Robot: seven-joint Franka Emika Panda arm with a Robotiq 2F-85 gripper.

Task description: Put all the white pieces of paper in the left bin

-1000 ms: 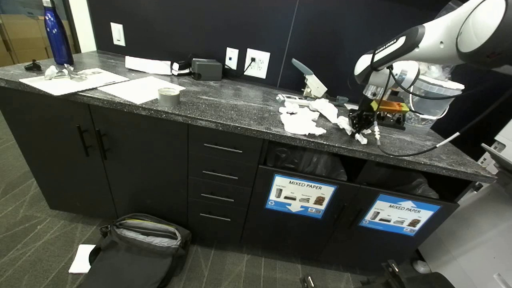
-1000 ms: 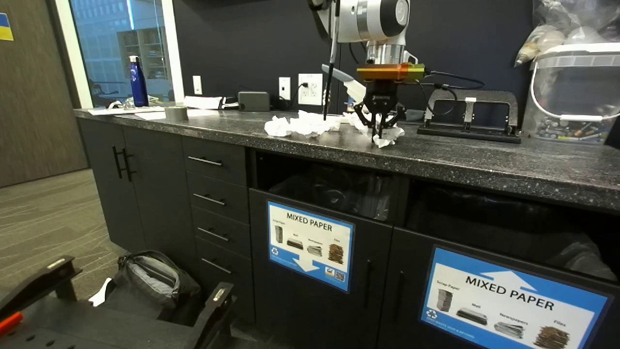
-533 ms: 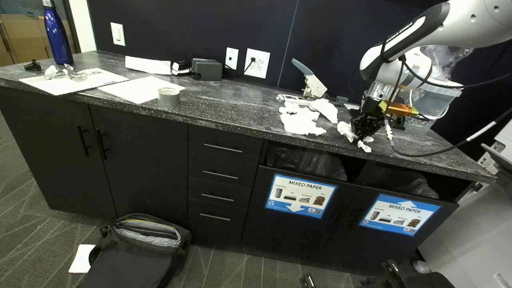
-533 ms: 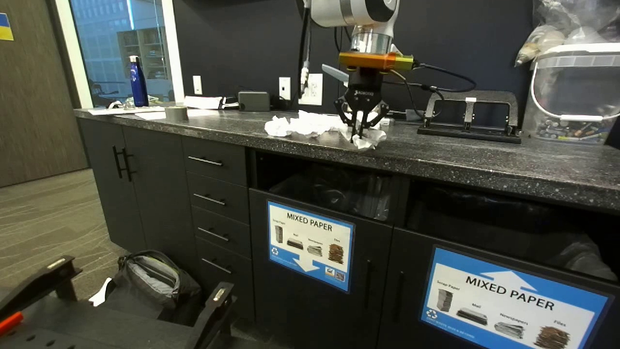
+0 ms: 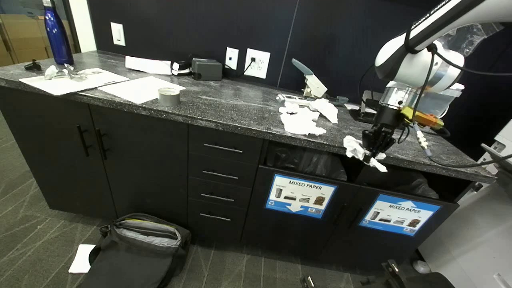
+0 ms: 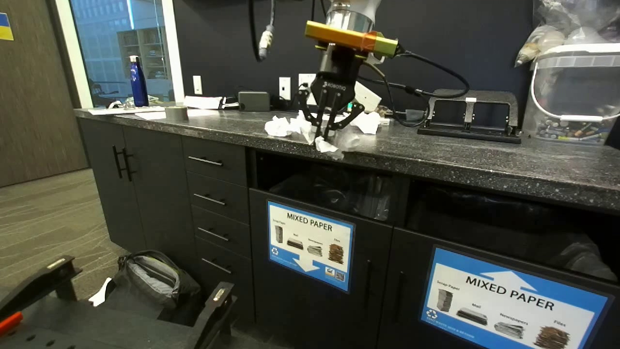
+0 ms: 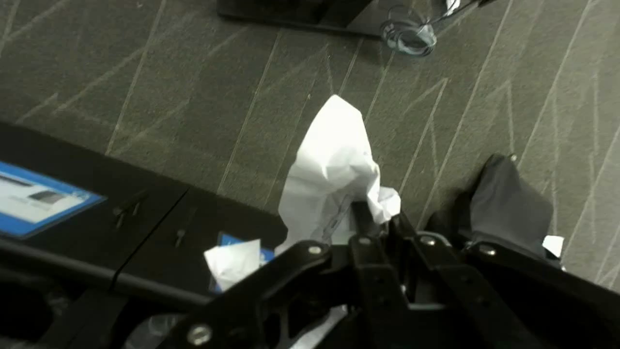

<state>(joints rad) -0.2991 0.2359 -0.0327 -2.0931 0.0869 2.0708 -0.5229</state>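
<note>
My gripper (image 5: 372,150) is shut on a crumpled white paper piece (image 5: 353,147) at the counter's front edge. In an exterior view the gripper (image 6: 323,135) is tilted, with the held paper (image 6: 326,146) below its fingertips. In the wrist view the paper (image 7: 334,150) sticks out past the gripper (image 7: 382,220), with floor and cabinet fronts beyond. More crumpled white paper lies on the counter (image 5: 301,122), with another piece (image 5: 326,109) behind it. The left bin (image 6: 378,247) has an open slot with a clear liner (image 6: 334,191) under the counter edge; its inside is mostly hidden.
The right bin (image 5: 372,236) stands beside the left one. A hole punch (image 6: 470,134) and clear bucket (image 6: 571,104) stand on the counter, with a stapler-like tool (image 5: 315,86) at the back. Flat sheets (image 5: 140,89), a tape roll (image 5: 169,97) and blue bottle (image 5: 57,36) are further left.
My gripper has moved from over the counter to its front edge, carrying the paper with it, and has tilted. The other paper pieces have not visibly moved.
</note>
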